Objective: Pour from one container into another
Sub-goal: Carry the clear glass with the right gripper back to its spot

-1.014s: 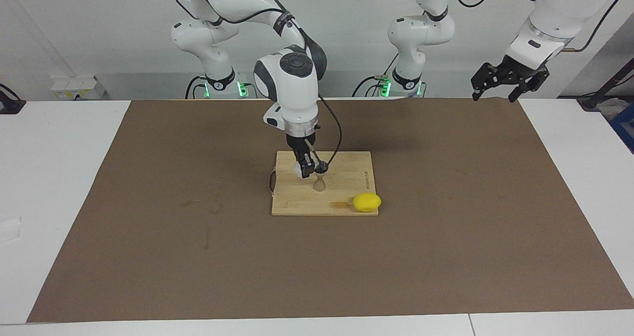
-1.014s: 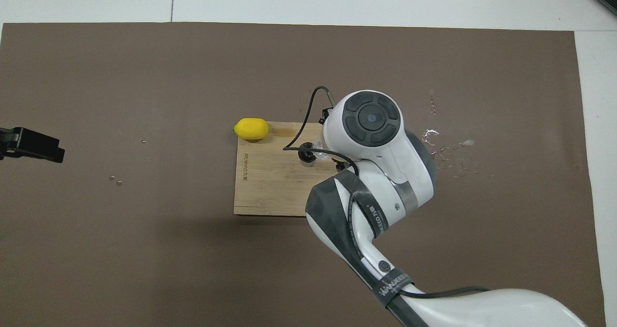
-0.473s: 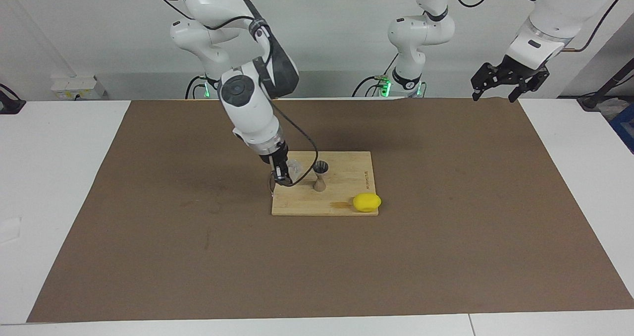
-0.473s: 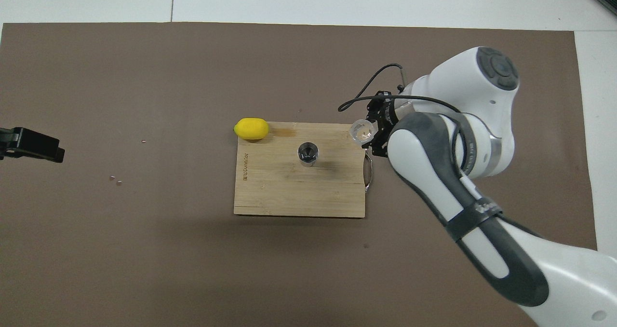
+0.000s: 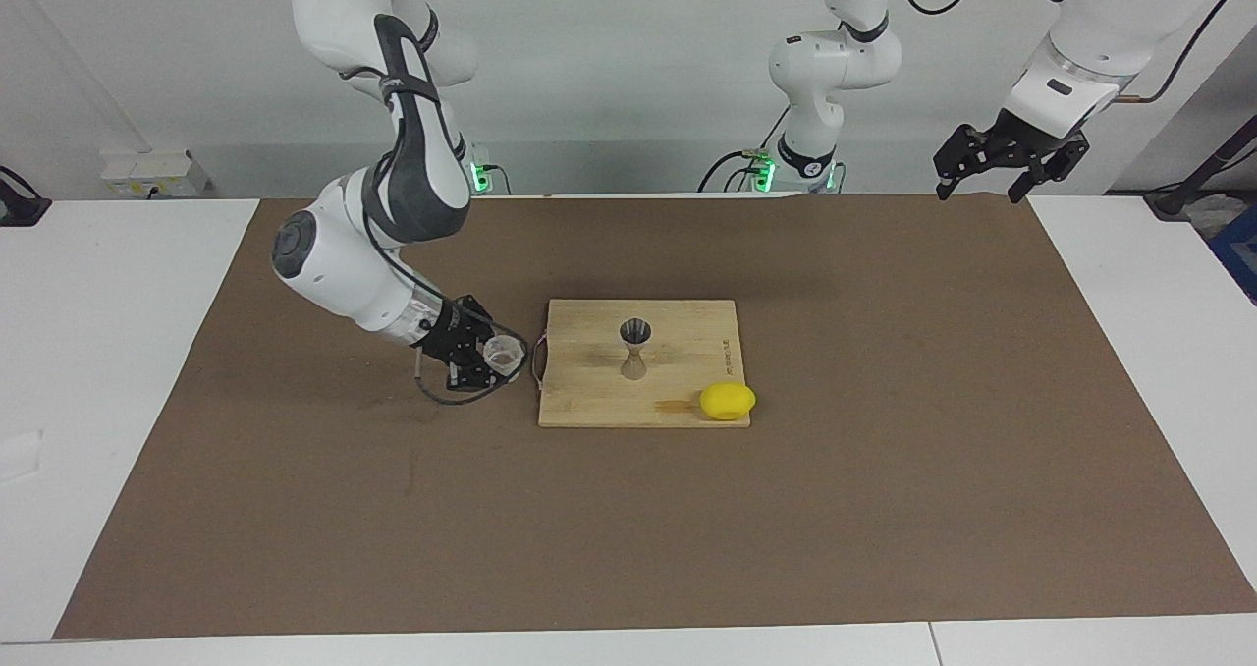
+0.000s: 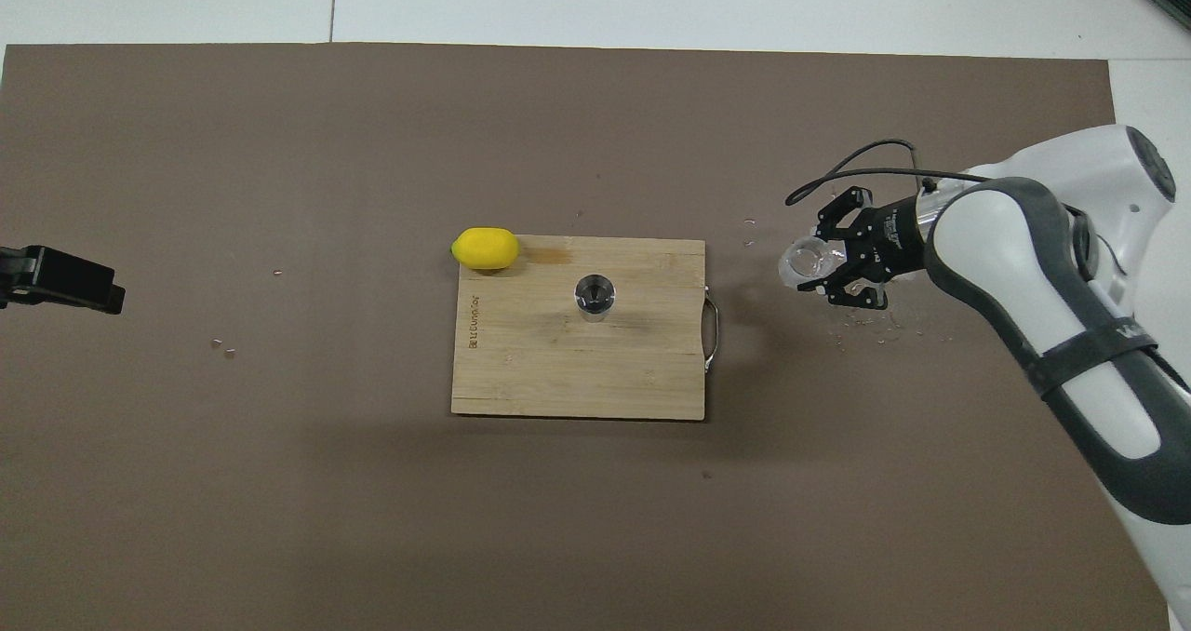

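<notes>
The grey metal jigger (image 5: 634,348) (image 6: 595,296) stands upright in the middle of the wooden cutting board (image 5: 589,401) (image 6: 521,370). My right gripper (image 5: 488,357) (image 6: 819,264) is shut on the small clear cup (image 5: 502,354) (image 6: 806,262), which lies tilted on its side, mouth toward the board. It hangs low over the brown mat beside the board's handle, toward the right arm's end of the table. My left gripper (image 5: 992,170) (image 6: 56,279) waits open in the air over the mat's edge at the left arm's end.
A yellow lemon (image 5: 728,401) (image 6: 485,248) rests at the board's corner farthest from the robots, toward the left arm's end. Small clear droplets (image 6: 870,328) lie on the brown mat (image 5: 884,470) under the right gripper. White table borders the mat.
My right gripper has swung the clear cup away from over the jigger, off the board and down over the mat toward the right arm's end. The left arm has not moved.
</notes>
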Motion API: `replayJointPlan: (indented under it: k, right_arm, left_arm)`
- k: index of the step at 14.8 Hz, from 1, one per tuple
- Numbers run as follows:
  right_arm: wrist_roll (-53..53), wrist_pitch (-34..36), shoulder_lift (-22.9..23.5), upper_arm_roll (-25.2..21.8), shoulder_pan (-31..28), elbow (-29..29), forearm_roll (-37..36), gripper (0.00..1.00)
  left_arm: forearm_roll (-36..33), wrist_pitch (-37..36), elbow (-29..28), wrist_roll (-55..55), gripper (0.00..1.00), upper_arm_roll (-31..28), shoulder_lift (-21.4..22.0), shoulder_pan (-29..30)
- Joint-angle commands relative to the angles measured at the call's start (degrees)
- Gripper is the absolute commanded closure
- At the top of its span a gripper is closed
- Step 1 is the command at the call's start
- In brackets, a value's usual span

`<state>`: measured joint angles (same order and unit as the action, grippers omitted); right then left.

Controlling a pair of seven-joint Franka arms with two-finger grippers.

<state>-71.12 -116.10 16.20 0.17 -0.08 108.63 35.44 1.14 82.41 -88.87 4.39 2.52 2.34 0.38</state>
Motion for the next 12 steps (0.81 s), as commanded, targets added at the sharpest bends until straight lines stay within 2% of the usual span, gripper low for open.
replayJointPlan:
  k: [1,6,10,12]
  right_arm:
    - [7.1,2.5,-1.4,0.9,-5.4,2.6,2.9,0.9]
    - [23.2,6.8,4.8,0.9,-16.2,2.0,3.8,0.89]
    - [24.4,6.3,5.8,0.8,-16.8,2.3,4.0,0.87]
    - [24.5,5.5,5.9,0.7,-16.8,2.6,4.0,0.8]
  left_arm:
    - [-1.0,1.6,-1.9,-1.0,0.0,0.3,1.4,0.0]
    - [-1.0,2.1,-3.0,-4.7,0.0,0.8,1.7,-0.8]
    - [-0.9,3.1,-3.1,-6.0,0.0,0.8,1.7,-1.4]
    - [-0.8,3.1,-3.1,-6.7,0.0,0.9,1.7,-2.0]
